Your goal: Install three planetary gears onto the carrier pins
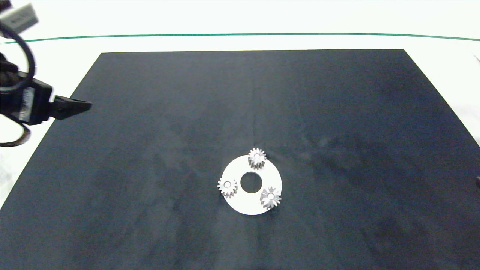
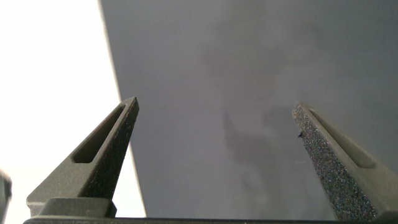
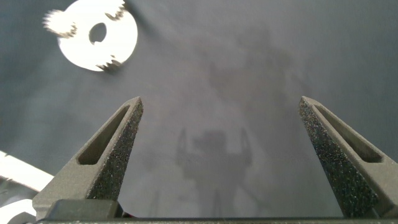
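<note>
1. The white disc [image 1: 250, 204] lies on the dark mat [image 1: 240, 112], near the mat's middle towards its near edge.
2. All three planetary gears [image 1: 257, 158] sit on the carrier pins [image 1: 227, 184] around the disc's rim.
3. The left gripper [image 1: 80, 105] hovers at the mat's far-left edge, fingers spread, holding nothing.
4. The right gripper [image 3: 221, 155] hangs over bare mat well apart from the disc, fingers spread and empty.

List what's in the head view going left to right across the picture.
Left gripper → left gear → top gear → right gear. All three gears sit on the white disc, on the dark mat.
</note>
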